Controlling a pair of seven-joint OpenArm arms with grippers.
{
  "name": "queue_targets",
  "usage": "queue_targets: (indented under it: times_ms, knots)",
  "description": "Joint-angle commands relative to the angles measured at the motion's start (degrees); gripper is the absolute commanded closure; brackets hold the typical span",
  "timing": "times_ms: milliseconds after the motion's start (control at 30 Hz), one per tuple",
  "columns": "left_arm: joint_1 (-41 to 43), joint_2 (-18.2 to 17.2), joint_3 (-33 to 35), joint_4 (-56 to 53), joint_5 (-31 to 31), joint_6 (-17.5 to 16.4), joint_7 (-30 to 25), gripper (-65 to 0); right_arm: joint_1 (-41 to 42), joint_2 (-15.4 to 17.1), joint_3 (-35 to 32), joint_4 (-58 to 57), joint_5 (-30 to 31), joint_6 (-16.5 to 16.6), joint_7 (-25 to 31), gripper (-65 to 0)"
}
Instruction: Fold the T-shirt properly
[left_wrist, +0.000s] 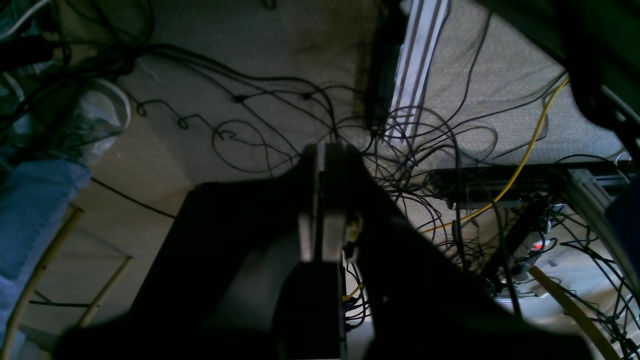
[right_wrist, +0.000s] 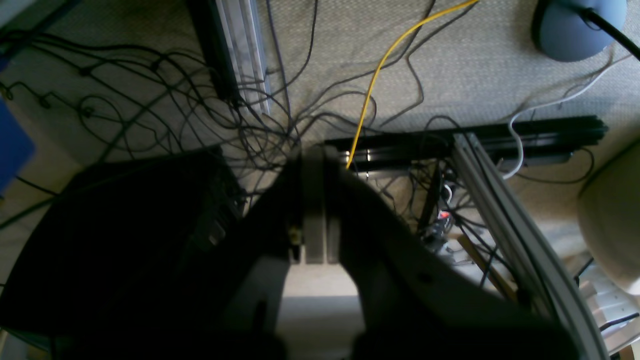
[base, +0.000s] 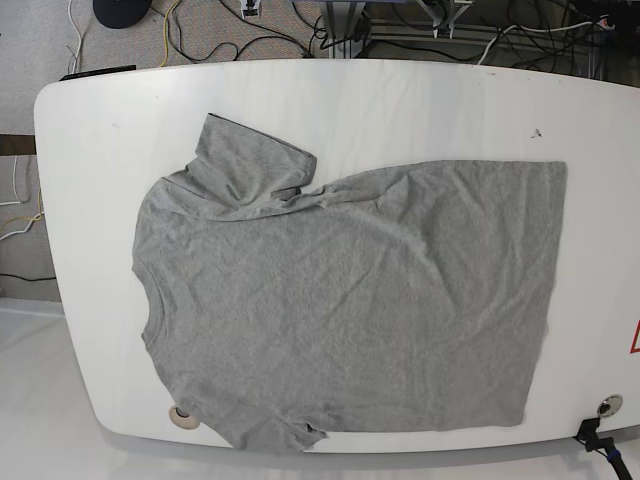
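Observation:
A grey T-shirt (base: 340, 300) lies spread flat on the white table (base: 420, 110) in the base view, collar to the left and hem to the right. Its far sleeve (base: 250, 165) sticks out toward the back edge; the near sleeve (base: 275, 435) reaches the front edge. Only the tips of my grippers show at the top edge of the base view. My left gripper (left_wrist: 320, 152) is shut, fingers pressed together, pointing down at the carpeted floor. My right gripper (right_wrist: 312, 152) is shut the same way, over floor cables. Neither holds anything.
Tangled black cables (left_wrist: 280, 100) and a yellow cable (right_wrist: 375, 80) cover the carpet under both wrists. An aluminium frame rail (right_wrist: 500, 200) and a black bar (right_wrist: 475, 137) stand nearby. Small round fittings (base: 182, 415) sit at the table's front corners.

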Motion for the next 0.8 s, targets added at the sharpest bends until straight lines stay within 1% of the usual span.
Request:
queue_targets:
  times_ms: [0, 133, 333, 533, 633, 667, 767]
  knots:
    - [1.1, -0.3, 0.0, 0.6, 0.0, -0.2, 0.0, 0.0, -2.2, 0.5, 0.1, 0.3, -0.1, 0.2, -0.4, 0.0]
    - [3.4, -1.0, 0.0, 2.0, 0.2, -0.4, -0.8, 0.0, -5.9, 0.9, 0.0, 3.3, -0.4, 0.5, -0.3, 0.0]
    - [8.2, -3.5, 0.1, 4.0, 0.2, -0.4, -3.7, 0.0, -14.9, 1.8, 0.0, 14.6, -0.1, 0.5, -0.6, 0.0]
    - [14.8, -6.9, 0.5, 8.7, -0.6, -1.0, -8.4, 0.0, -22.9, 2.9, -0.3, 24.8, 0.1, 0.6, -0.7, 0.0]
    - [18.1, -9.0, 1.3, 13.5, -1.4, -1.4, -9.0, 0.0, -26.6, 3.8, -0.9, 30.6, 0.0, 0.6, -0.6, 0.0]
    - [18.2, -8.7, 1.4, 12.6, -0.9, -1.2, -11.7, 0.0, -26.8, 3.8, -0.5, 29.9, 0.0, 0.2, 1.8, 0.0]
    - [20.7, -9.3, 1.3, 14.3, -1.0, -1.2, -13.3, 0.0, -29.1, 4.8, -0.4, 30.9, 0.0, 0.2, 2.3, 0.0]
